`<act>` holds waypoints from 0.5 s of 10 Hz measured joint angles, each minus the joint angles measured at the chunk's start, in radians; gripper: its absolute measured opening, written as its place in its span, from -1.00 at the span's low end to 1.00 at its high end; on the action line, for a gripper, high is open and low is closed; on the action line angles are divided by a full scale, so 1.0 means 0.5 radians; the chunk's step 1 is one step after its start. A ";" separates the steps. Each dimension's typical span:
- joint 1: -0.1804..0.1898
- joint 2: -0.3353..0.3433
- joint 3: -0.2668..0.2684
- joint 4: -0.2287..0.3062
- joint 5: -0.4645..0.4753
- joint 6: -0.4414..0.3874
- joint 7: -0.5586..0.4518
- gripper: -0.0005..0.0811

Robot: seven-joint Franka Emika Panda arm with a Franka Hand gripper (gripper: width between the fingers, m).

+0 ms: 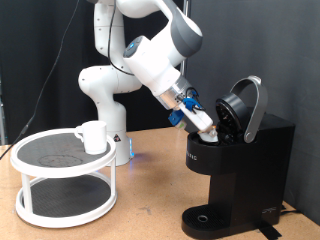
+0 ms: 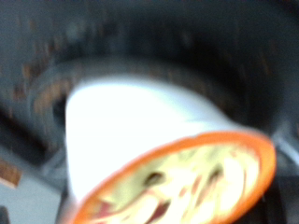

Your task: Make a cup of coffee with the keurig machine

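The black keurig machine stands at the exterior view's right with its rounded lid tipped up and open. My gripper reaches down into the open top of the machine. Between its fingers sits a small white pod with an orange rim and tan top, which fills the blurred wrist view against the dark round pod chamber. The white cup with a side handle stands on the upper tier of a white round stand at the exterior view's left, well away from the gripper.
The white two-tier round stand occupies the exterior view's left on the wooden table. The arm's white base rises behind it. A black curtain forms the backdrop. The machine's round drip base sits at the lower front.
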 joint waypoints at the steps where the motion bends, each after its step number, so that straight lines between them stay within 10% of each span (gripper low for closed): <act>1: -0.004 -0.034 -0.022 0.012 0.009 -0.075 0.000 0.81; 5: -0.011 -0.090 -0.006 -0.015 -0.196 -0.089 0.108 0.81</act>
